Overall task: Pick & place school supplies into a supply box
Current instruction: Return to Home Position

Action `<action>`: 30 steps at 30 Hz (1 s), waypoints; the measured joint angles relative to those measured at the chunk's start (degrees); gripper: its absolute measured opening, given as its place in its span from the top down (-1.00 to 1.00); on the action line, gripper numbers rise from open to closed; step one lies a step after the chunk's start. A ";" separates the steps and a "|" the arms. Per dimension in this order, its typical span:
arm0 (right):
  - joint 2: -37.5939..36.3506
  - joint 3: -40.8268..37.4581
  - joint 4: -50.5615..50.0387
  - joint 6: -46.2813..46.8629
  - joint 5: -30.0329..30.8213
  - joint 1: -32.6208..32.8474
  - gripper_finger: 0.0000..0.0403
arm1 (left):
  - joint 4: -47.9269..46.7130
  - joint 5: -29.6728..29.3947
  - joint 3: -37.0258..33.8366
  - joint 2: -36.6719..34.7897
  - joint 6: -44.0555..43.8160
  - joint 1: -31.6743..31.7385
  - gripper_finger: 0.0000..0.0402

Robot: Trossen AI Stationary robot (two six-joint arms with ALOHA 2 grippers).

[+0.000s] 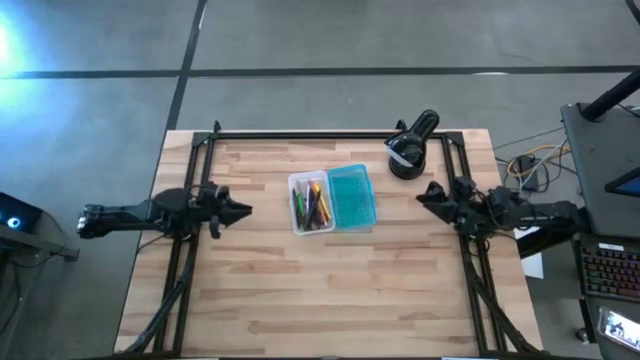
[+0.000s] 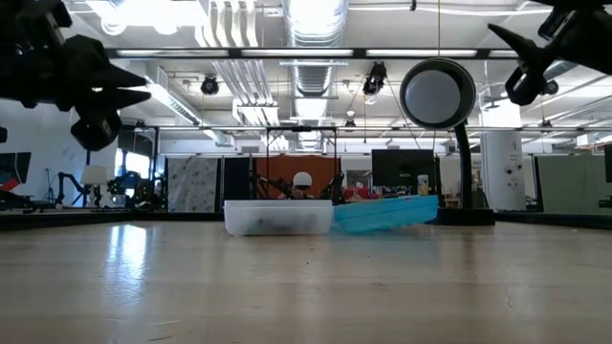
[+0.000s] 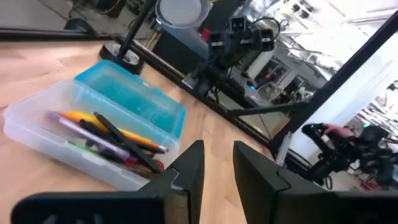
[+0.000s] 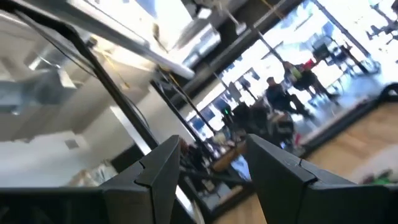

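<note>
left pincer [image 1: 247, 210] and right pincer [image 1: 420, 192] flank supply box [image 1: 352, 197], well apart.

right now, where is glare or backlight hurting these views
High view: one glare patch on the floor, the table evenly lit. Low view: the ceiling lights put a sheen on the table and leave the left claw and right claw as silhouettes. Right wrist view: bright backlight washes out the room. Left wrist view: the supply box is evenly lit.
</note>
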 joint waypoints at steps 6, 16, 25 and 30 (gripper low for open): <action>-1.10 0.02 1.87 0.01 -0.21 -2.14 0.14 | 11.62 0.78 -3.22 -1.80 -0.04 0.47 0.66; -1.10 0.02 0.82 0.01 -0.07 -7.17 0.14 | 11.70 0.60 -3.28 -1.78 -0.81 2.27 0.66; -1.10 0.02 0.56 0.00 -0.04 -9.90 0.14 | 11.63 0.54 -3.30 -1.78 -0.86 2.93 0.66; -1.10 0.02 0.44 -0.01 -0.01 -9.97 0.14 | 11.65 0.53 -3.32 -1.78 -0.86 2.91 0.66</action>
